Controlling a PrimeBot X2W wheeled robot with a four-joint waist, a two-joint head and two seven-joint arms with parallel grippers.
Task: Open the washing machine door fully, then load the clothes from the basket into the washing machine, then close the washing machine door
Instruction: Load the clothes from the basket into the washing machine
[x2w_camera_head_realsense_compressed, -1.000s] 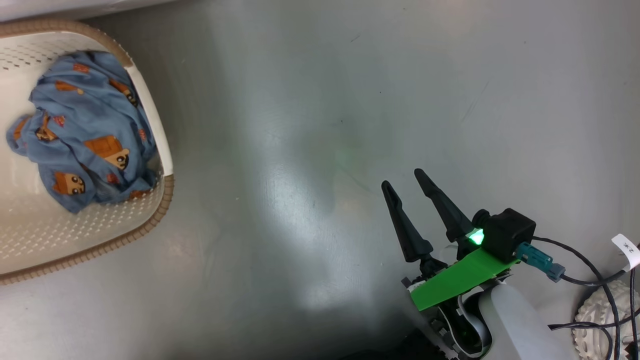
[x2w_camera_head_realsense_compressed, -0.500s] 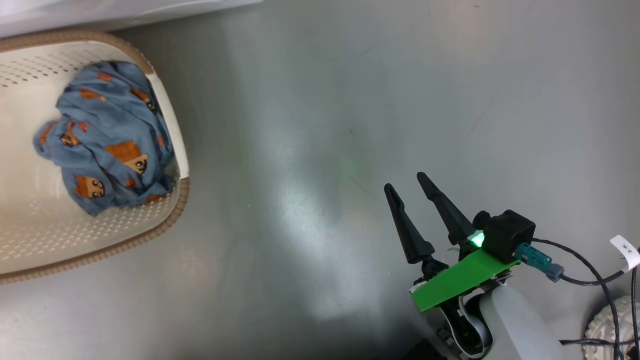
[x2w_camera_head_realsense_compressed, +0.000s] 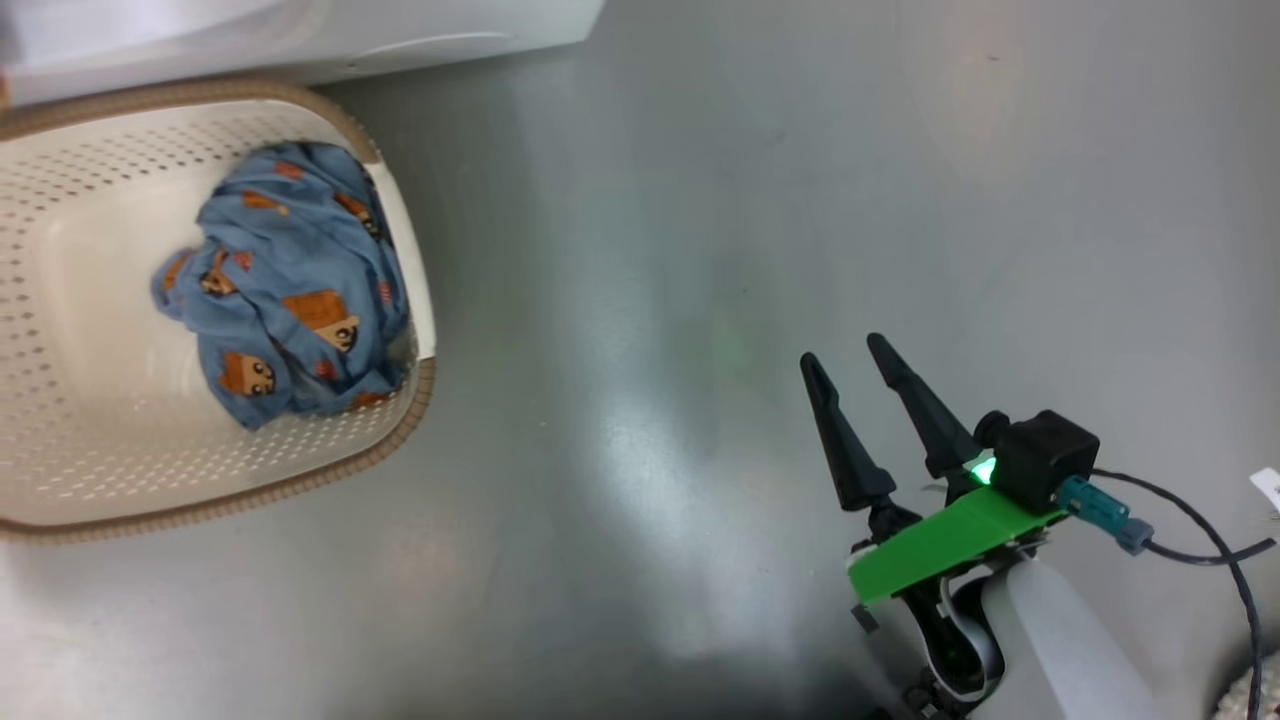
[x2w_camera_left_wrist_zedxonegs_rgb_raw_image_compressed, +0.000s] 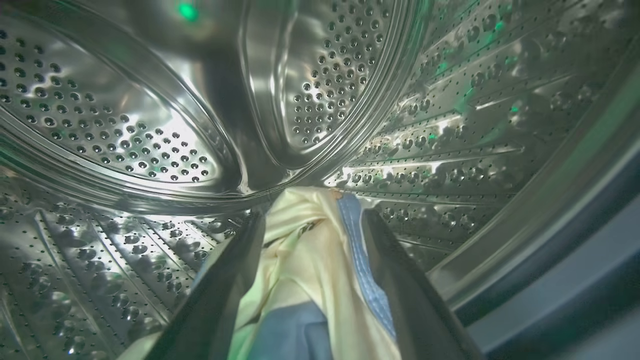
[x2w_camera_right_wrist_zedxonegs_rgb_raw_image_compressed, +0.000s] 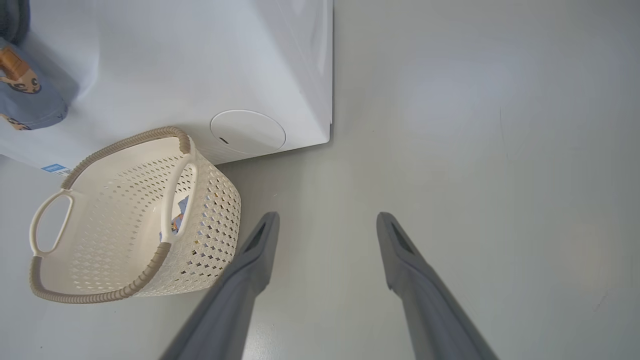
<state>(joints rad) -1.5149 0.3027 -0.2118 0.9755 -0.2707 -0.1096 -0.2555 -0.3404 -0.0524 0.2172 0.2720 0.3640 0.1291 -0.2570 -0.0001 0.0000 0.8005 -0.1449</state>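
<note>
Steel drum (x2w_camera_left_wrist_zedxonegs_rgb_raw_image_compressed: 150, 140) of the washing machine (x2w_camera_right_wrist_zedxonegs_rgb_raw_image_compressed: 200, 60) surrounds the left pincer (x2w_camera_left_wrist_zedxonegs_rgb_raw_image_compressed: 313, 215), fingers (x2w_camera_left_wrist_zedxonegs_rgb_raw_image_compressed: 225, 280) spread wide, cream-and-blue clothes (x2w_camera_left_wrist_zedxonegs_rgb_raw_image_compressed: 305, 260) between them; the basket (x2w_camera_head_realsense_compressed: 60, 300) stands at the machine's front, right pincer (x2w_camera_head_realsense_compressed: 842, 350) wide, empty, off its corner

The floor (x2w_camera_head_realsense_compressed: 640, 250) is smooth, grey and glossy. Near the floor's middle lie a pale streak of reflected light (x2w_camera_head_realsense_compressed: 640, 470) and a faint green glow (x2w_camera_head_realsense_compressed: 735, 350). A thin scuff (x2w_camera_right_wrist_zedxonegs_rgb_raw_image_compressed: 501, 131) marks it.

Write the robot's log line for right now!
left claw: open inside drum, cream cloth between its fingers | right claw: open, empty, above floor | basket: blue clothes inside
</note>
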